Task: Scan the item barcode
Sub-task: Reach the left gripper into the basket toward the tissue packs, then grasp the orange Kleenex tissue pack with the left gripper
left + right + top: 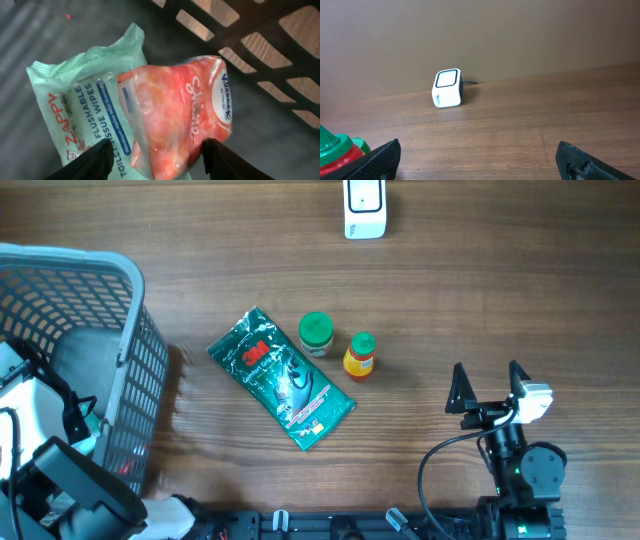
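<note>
In the basket (138, 385), left jaws straddle orange packet (175, 117) on wipes (75, 92), grip unclear; right jaws gape empty.

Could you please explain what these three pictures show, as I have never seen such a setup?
These are two robot arms at a table. One picture looks down from above; the other two come from a camera on each wrist. On the table lie a white scanner, a green packet, a green-lidded jar and a small yellow bottle. The left arm's fingers reach into a grey basket, either side of an orange packet lying on a green wipes pack, not clearly gripping it. The right arm's fingers are open and empty.
</note>
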